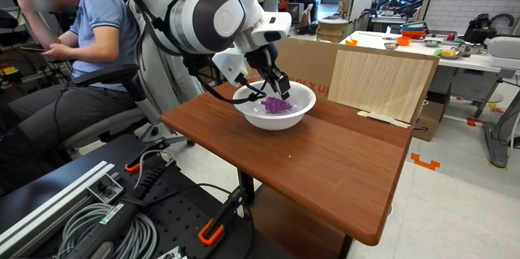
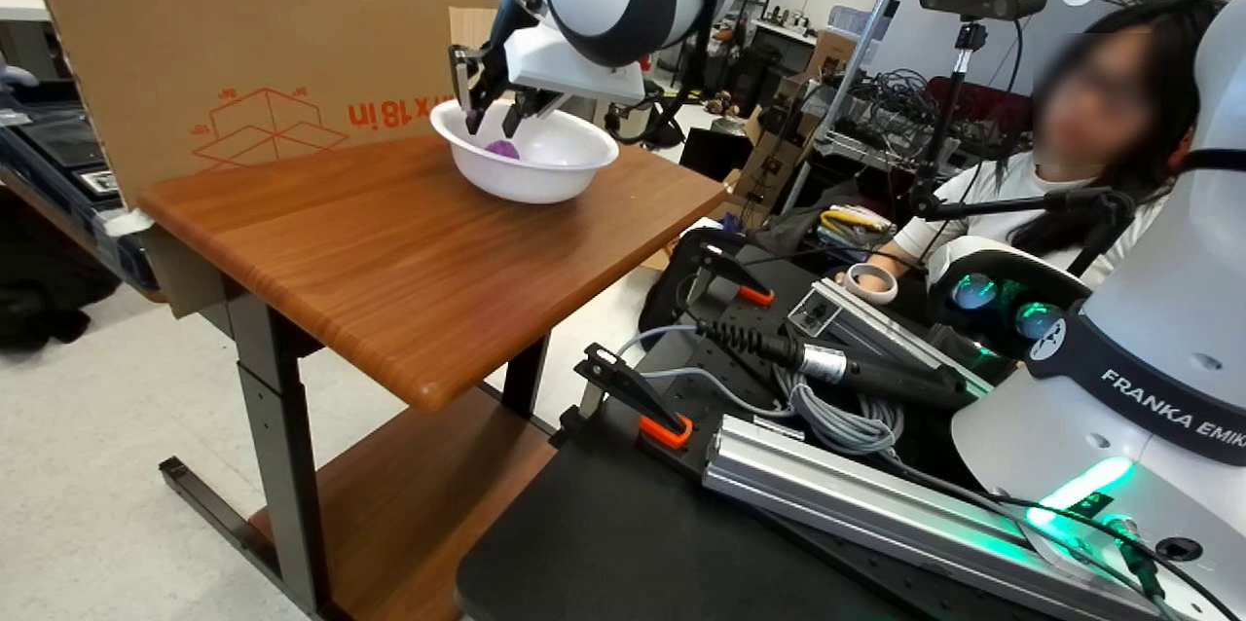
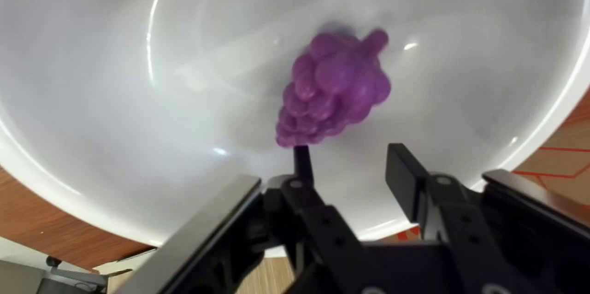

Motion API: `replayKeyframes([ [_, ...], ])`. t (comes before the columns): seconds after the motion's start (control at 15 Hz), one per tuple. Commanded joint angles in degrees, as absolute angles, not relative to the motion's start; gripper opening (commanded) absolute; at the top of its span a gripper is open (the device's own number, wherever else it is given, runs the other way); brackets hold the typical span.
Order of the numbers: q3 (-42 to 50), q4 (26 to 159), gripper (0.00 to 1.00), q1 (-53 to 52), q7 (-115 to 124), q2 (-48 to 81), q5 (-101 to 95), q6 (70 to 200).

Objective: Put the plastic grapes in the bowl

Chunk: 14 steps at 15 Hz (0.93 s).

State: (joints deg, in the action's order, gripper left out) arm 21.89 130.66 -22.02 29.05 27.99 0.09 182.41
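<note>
The gripper slants down over the inside of the white bowl, its two fingers parted with a clear gap between them and nothing in their hold. The plastic grapes lie in the bowl, just past the fingertips: in the wrist view the cluster's narrow end meets one tip in outline, though I cannot tell whether they touch, and its stem points away. The bowl stands upright on the brown worktop, close to the long edge backed by a cardboard sheet and toward the short edge by the grey chair, where a person in a blue shirt sits. A wood-grained panel covers the cardboard toward the corner farther from the chair, with a pale strip at its foot on that long edge. In both exterior views a black pegboard, facing the opposite long edge, bears a coil of grey cable.
</note>
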Motion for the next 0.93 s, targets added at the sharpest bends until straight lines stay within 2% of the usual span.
replayKeyframes([
  [0.0,25.18,130.56,0.77,-25.63,30.79,28.14,0.40,181.64],
  [0.2,32.16,134.55,0.99,-31.47,31.10,23.84,-0.65,178.12],
  [0.27,35.88,135.96,1.00,-34.48,31.51,22.52,-0.99,176.91],
  [0.33,30.08,132.14,1.00,-29.27,30.12,27.12,0.03,179.79],
  [0.4,31.31,132.64,0.96,-30.17,30.11,26.53,0.03,179.46],
  [0.47,31.11,132.65,1.00,-30.05,30.08,26.47,0.03,179.47],
  [0.87,30.67,132.49,1.00,-29.94,30.08,27.00,0.03,179.48],
])
